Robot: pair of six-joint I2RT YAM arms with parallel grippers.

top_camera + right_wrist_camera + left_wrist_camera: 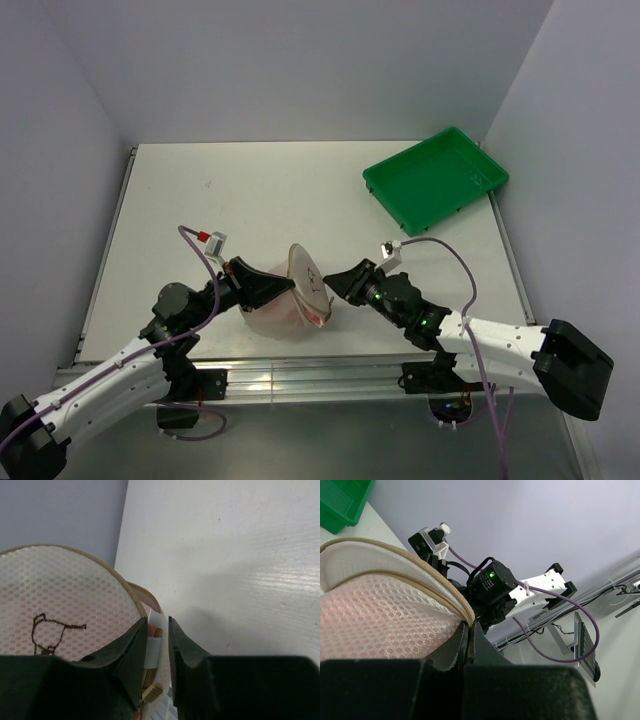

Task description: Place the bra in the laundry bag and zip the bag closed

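Two dome-like mesh halves enclose the bra (272, 318), which shows as a salmon-pink mass through the weave of the laundry bag (305, 275). The bag sits near the front of the bench (250, 190), between the two arms, with one half raised upright. Bra and bag are judged light, soft and without stiffness: the mesh will sag and fold wherever it is unsupported, so the firm places to take hold are the corded rim and the zip (427, 573), not the open weave. In the left wrist view two tan zip tapes run apart across the bag and converge at the jaws, so that stretch of rim appears unzipped and the closing step is judged unfinished. The left gripper (283, 288) has its jaws pinched together on the rim where the tapes meet, anchoring the bag. The right gripper (332, 284), opposite, has its jaws drawn in to a narrow slot filled by a white label (156, 632) and the rim beside it, which it is closing on. A tan zip pull (151, 693) hangs just below the slot; whether the pads touch it cannot be told. A dark stitched mark (50, 630) lies on the bag face turned toward the right wrist camera. The green tray (436, 180) sits well apart at the far right corner of the bench.
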